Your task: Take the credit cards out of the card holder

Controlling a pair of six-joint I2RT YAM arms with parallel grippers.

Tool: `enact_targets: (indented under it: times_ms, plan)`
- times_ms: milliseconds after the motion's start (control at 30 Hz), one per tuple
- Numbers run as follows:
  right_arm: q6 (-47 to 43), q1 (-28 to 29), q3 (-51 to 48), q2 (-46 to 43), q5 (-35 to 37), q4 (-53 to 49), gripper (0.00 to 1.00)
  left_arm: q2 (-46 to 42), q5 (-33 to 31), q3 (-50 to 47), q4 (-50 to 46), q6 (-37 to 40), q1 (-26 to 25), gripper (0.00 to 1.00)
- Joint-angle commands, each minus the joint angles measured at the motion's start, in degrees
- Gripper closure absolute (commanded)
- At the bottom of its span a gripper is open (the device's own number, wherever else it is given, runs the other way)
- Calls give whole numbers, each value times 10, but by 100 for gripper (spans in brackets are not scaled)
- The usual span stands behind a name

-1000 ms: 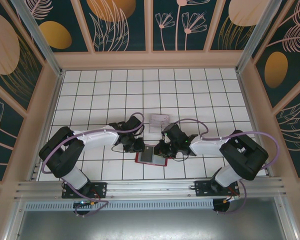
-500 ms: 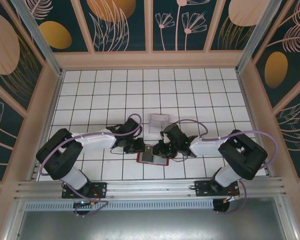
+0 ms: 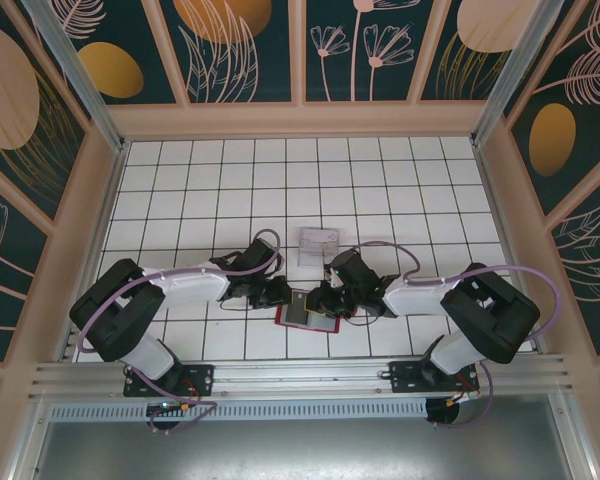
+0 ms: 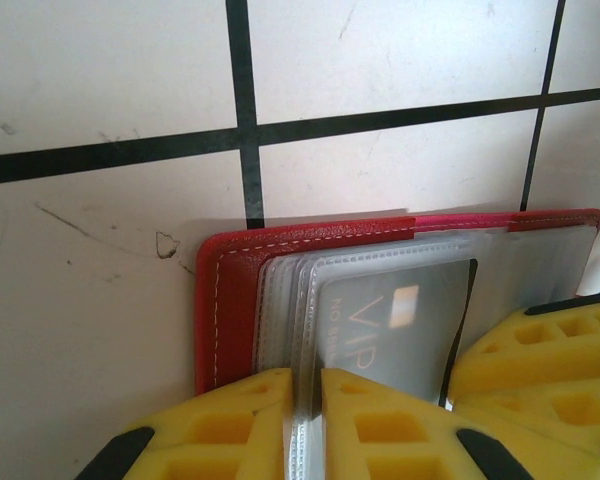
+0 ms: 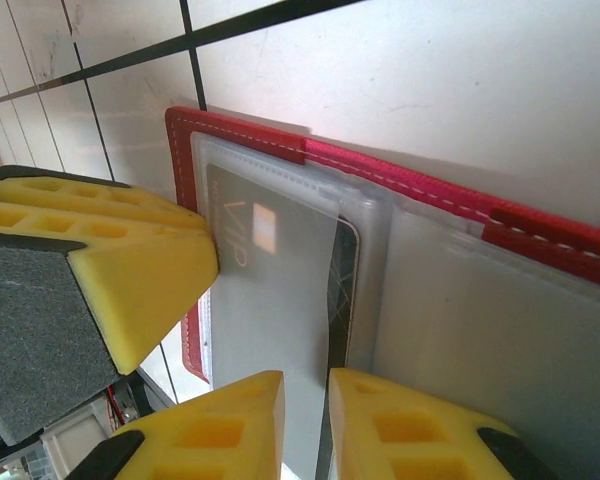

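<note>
The red card holder lies open on the tiles near the front, with its clear sleeves fanned out. A grey credit card marked VIP sits inside one raised sleeve. My left gripper is shut on the edges of the holder's clear sleeves. My right gripper reaches in from the right. Its fingers stand a narrow gap apart, closed round the edge of the sleeved card. Each gripper's yellow fingers appear in the other's wrist view, the right one's and the left one's.
A clear square plastic tray stands just behind the grippers. White tiled floor with black lines spreads around, enclosed by wooden walls. Both arms stretch inward low over the floor from their bases at the near edge.
A grey sleeved card now stands lifted over the red holder, between the two grippers. The left arm has shifted slightly left and the right jaws have eased a little.
</note>
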Motion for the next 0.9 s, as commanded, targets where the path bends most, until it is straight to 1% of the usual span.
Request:
enact_targets:
  times_ms: [0,167,633,867]
  plan:
    - [8,-1,-11,-15,16,-20,78,32,-33,-35,-58,-8,-5,83]
    - [19,-3,-21,-39,26,-20,76,28,-35,-37,-59,-9,-5,83]
    - [23,-2,-4,-1,8,11,75,26,-34,-38,-54,-12,-5,83]
    - [32,-1,-6,-9,-3,41,75,26,-32,-38,-54,-12,-5,83]
